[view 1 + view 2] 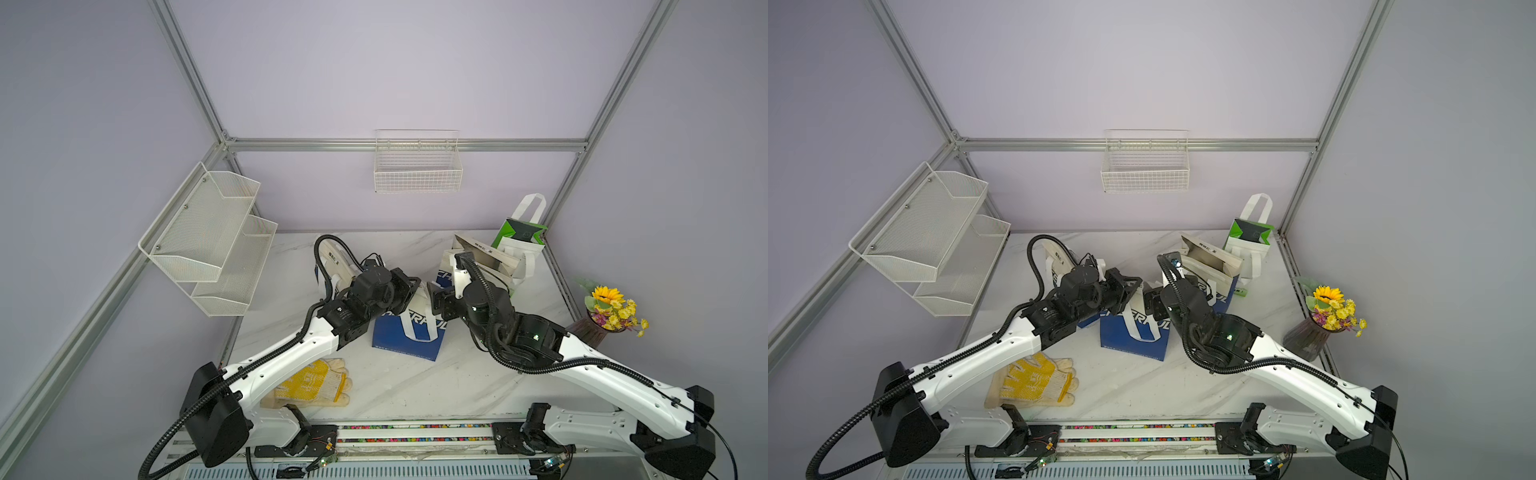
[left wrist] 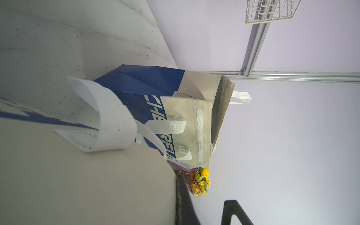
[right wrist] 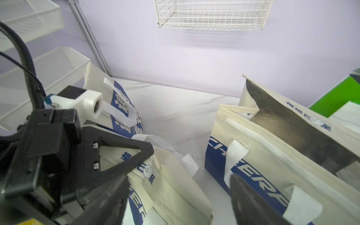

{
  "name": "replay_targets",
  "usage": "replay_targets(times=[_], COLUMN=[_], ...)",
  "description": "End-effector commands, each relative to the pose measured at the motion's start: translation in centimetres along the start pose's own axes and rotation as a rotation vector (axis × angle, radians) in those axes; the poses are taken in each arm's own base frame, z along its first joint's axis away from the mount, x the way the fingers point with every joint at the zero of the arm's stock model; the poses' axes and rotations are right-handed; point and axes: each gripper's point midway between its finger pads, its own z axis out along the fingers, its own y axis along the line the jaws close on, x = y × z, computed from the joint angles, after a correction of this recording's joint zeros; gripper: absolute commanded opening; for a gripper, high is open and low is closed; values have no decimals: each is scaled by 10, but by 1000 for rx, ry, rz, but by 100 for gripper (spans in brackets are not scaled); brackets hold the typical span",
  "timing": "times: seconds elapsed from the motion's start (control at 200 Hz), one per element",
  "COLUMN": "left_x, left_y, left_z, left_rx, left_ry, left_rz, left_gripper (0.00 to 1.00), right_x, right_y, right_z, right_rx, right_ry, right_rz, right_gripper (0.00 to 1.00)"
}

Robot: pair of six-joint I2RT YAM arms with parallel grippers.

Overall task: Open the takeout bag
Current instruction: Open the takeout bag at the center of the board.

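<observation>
Noting the takeout bag standing in the middle of the table, between both arms. We see the left gripper clamped on its cream top edge. The right gripper sits just beside it, jaws spread, holding nothing.

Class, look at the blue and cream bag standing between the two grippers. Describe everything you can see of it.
The bag looks like non-woven fabric, blue below with white lettering and cream above, with white strap handles hanging loose. It stands on the marble-look table near the middle, its top crumpled. The left gripper is shut on its cream top edge, which does not look spread open.
</observation>
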Motion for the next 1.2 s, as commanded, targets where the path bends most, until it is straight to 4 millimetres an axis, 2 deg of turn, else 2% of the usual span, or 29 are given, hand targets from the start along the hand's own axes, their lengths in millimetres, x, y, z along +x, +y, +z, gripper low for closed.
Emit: replay_targets(times=[0.0,0.1,0.22,0.35,0.43,0.615,0.75,0.815,0.865,0.94,1.015,1.095,1.195], left_x=[-2,-3,-3,-1,0,3,4,3,0,-3,-6,-7,-10], left_y=[-49,-54,-60,-65,-68,-91,-97,-95,-91,-85,-78,-77,-77], left_z=[-19,-23,-29,-34,-39,-65,-78,-80,-80,-77,-70,-63,-57], left_rx=[120,146,169,184,195,268,297,291,276,256,235,233,233], left_ry=[-12,-12,-15,-1,8,35,45,36,24,14,17,24,32], left_rz=[9,4,0,-1,-14,-42,-66,-72,-73,-81,-94,-100,-111], left_gripper=[0,0,0,0,0,0,0,0,0,0,0,0,0], right_x=[14,24,37,34,35,79,97,93,79,50,31,28,29], right_y=[16,24,17,-15,-26,-47,-48,-48,-44,-31,-16,3,22], right_z=[1,2,11,17,29,65,72,65,53,20,-14,-28,-34], right_rx=[-7,-10,57,253,266,250,217,199,164,126,113,70,79], right_ry=[-19,-32,-19,-50,-33,103,155,163,150,102,111,189,245], right_rz=[-52,-58,-43,-1,34,140,175,174,150,83,-2,-105,-247], right_gripper=[97,97,97,97,95,83,80,82,84,88,91,97,97])
